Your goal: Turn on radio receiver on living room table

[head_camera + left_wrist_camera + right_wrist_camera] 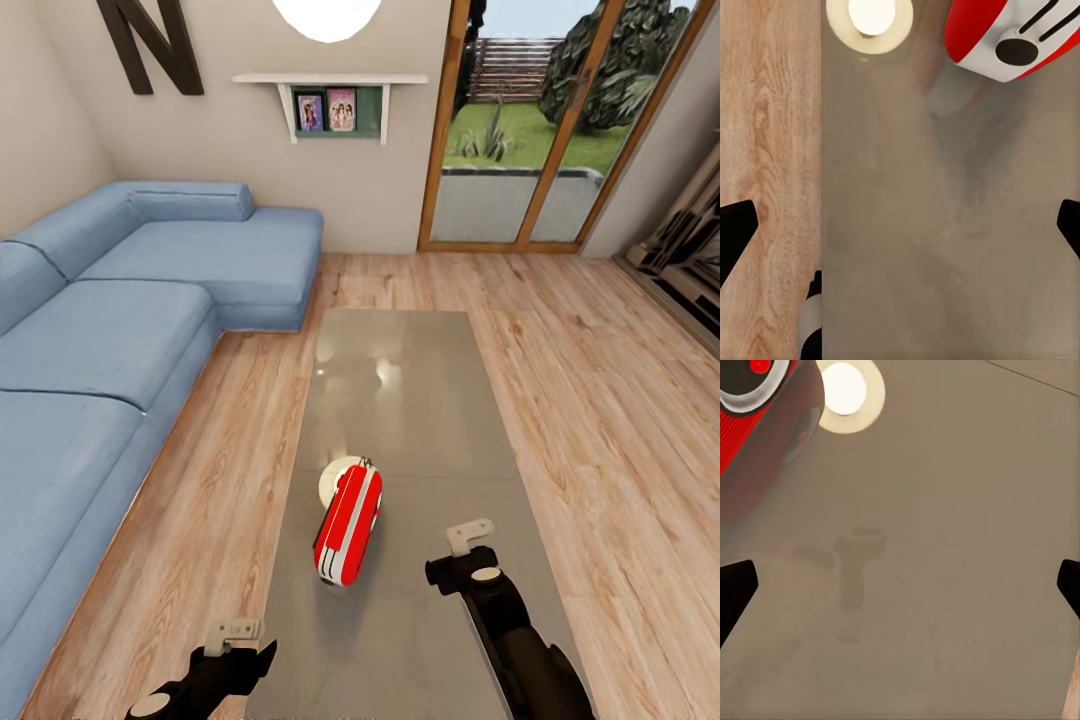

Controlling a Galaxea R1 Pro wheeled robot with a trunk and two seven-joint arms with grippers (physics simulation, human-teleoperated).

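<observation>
The radio receiver (347, 525), a glossy red box with white bands, lies on the near half of the long grey table (400, 400). Its white end face with a dark knob shows in the left wrist view (1009, 37), and its red side in the right wrist view (750, 412). My left gripper (235, 655) hangs over the table's near left edge, short of the radio, and is open and empty (900, 232). My right gripper (465, 570) hovers over the tabletop just right of the radio, also open with nothing between its fingers (900, 592).
A blue sectional sofa (120, 340) runs along the left of the table. Wood floor (600, 400) lies to the right and beyond, up to wood-framed glass doors (540, 120). A dark letter N (150, 45) hangs on the beige wall. The lamp's bright reflection (870, 22) glints on the tabletop.
</observation>
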